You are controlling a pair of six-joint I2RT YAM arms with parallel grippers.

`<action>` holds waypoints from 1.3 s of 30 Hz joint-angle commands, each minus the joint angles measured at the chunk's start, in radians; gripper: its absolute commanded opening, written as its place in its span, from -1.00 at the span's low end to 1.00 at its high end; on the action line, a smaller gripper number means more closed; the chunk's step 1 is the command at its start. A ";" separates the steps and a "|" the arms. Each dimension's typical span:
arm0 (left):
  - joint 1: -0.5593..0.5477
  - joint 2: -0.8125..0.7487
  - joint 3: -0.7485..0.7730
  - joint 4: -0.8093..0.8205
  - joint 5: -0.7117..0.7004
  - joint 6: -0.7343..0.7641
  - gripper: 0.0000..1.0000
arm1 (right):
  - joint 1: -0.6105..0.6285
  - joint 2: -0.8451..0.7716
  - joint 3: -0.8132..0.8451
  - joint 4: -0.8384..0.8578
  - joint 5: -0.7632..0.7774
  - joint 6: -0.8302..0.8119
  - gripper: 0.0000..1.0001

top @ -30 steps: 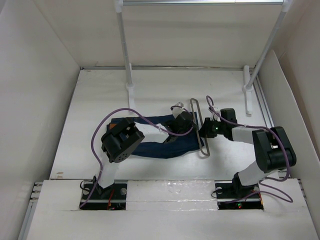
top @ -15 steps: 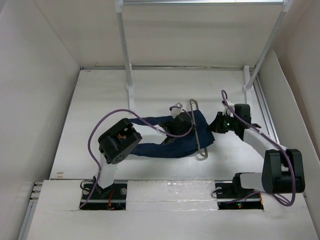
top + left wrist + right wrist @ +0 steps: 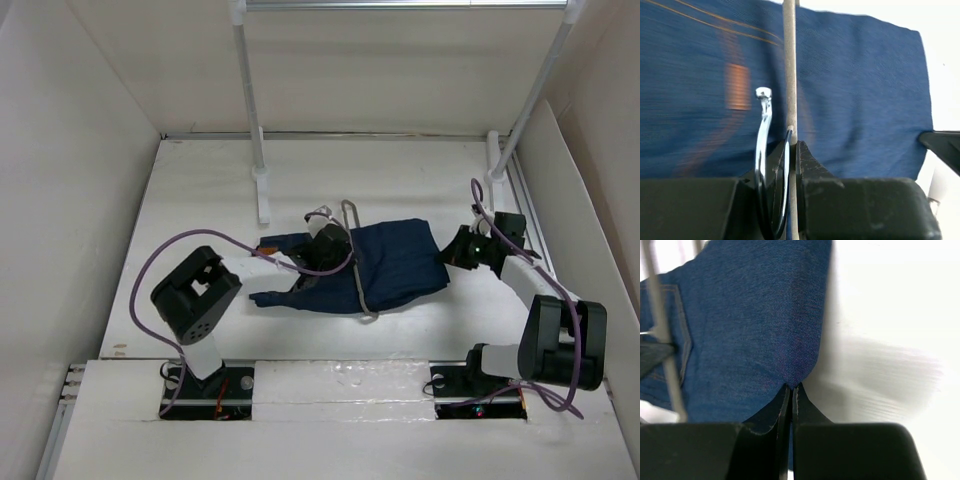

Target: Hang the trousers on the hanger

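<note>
Left pincer (image 3: 792, 145) clenched on hanger (image 3: 788, 75) bar, right pincer (image 3: 791, 387) clenched on trousers (image 3: 750, 315) edge. Trousers' right end held up off table (image 3: 200, 190), hanger across their middle. Roughly halfway, I reckon: fold-over and lift remain.

- No text, number, brand or sign can be read in any of the views.
- The orange-tan patch (image 3: 737, 86) on the trousers (image 3: 855, 90), left of centre in the left wrist view, is blurred. No lettering can be made out on it.
</note>
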 commanded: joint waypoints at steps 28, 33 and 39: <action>-0.033 -0.014 0.267 -0.356 -0.128 0.256 -1.00 | 0.045 0.123 0.000 0.136 0.082 0.011 -1.00; -0.033 -0.025 0.318 -0.405 -0.118 0.250 -1.00 | 0.056 0.072 0.039 0.058 0.096 -0.011 -0.22; -0.033 -0.051 0.525 -0.570 -0.151 0.257 -1.00 | 0.117 -0.175 0.125 -0.142 0.113 -0.021 0.33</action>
